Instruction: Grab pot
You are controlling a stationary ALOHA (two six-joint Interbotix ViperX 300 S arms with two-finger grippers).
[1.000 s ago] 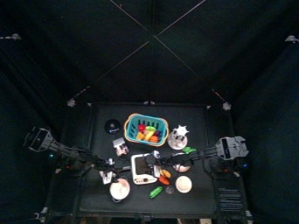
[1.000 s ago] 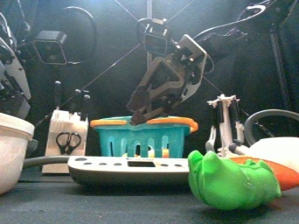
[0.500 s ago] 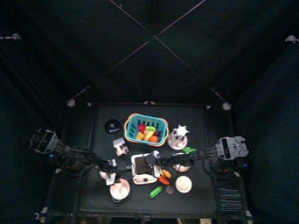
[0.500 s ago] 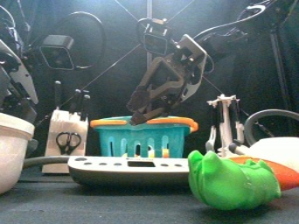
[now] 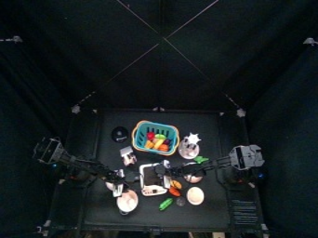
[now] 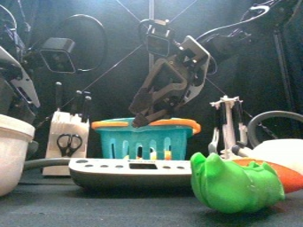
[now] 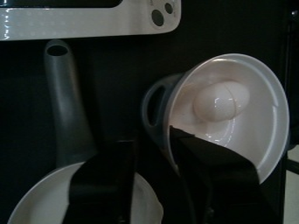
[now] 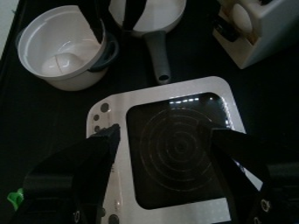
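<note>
Just beyond the left gripper [image 7: 158, 162]: pot [image 7: 228, 101].

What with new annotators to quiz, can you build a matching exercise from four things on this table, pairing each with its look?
Things:
1. basket
2. cooktop
3. leafy toy
4. pot

Looks:
A. green
B. teal
C. white frame, black middle
D. white, egg inside

Pairs: 1-B, 2-C, 3-A, 4-D
</note>
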